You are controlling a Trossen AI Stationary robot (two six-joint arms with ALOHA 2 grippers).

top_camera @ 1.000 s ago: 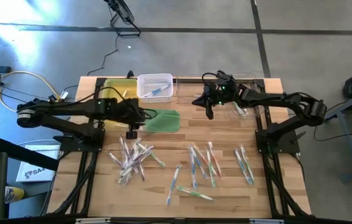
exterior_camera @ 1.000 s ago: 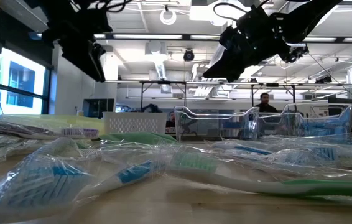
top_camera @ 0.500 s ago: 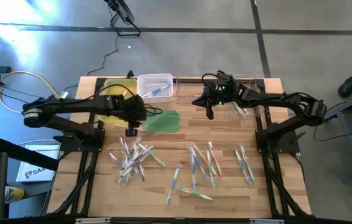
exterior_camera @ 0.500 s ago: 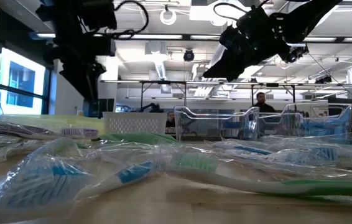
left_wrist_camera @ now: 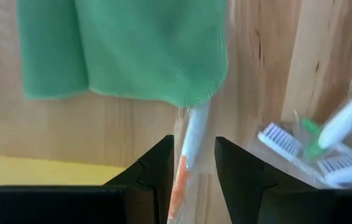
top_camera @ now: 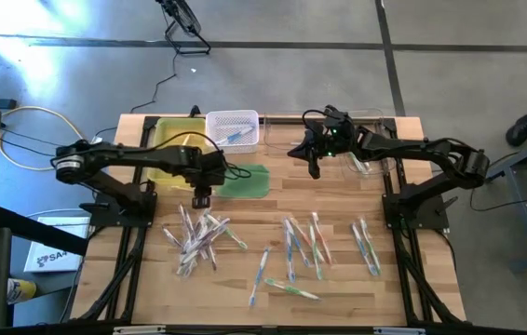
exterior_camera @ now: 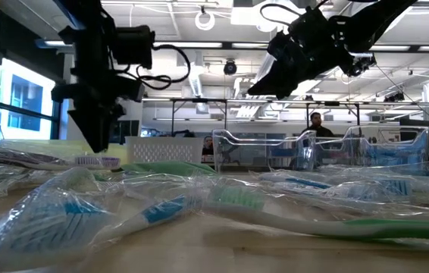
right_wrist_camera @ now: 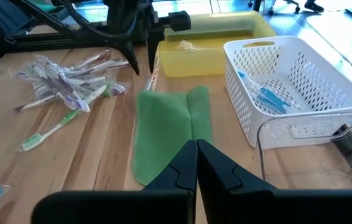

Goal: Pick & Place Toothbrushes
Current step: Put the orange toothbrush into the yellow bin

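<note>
Wooden slats form the table (top_camera: pixel 338 279), on which loose toothbrushes lie in two scatters: a purple-and-white heap (top_camera: pixel 198 237) toward the left arm's side and a spread group (top_camera: pixel 315 244) toward the right arm's side, many in clear wrappers. The left gripper (top_camera: pixel 200 197) hangs just beside the near edge of a green cloth (top_camera: pixel 245 180), between the cloth and the left heap. Its fingers (left_wrist_camera: pixel 241 180) stand partly apart, empty, above an orange-and-white wrapped toothbrush (left_wrist_camera: pixel 185 163) that shows in the gap between them; in the right wrist view this brush (right_wrist_camera: pixel 152 76) lies on the table below the gripper, by the green cloth. A yellow tray (top_camera: pixel 166 140) sits at the far left of the table, and just beside it a white mesh basket (top_camera: pixel 233 128) holds blue toothbrushes (right_wrist_camera: pixel 264 94). The right gripper (top_camera: pixel 314 166) hovers above the table near a clear bin (top_camera: pixel 375 119) at the far right, its fingers (right_wrist_camera: pixel 216 169) pressed together with nothing between them.
</note>
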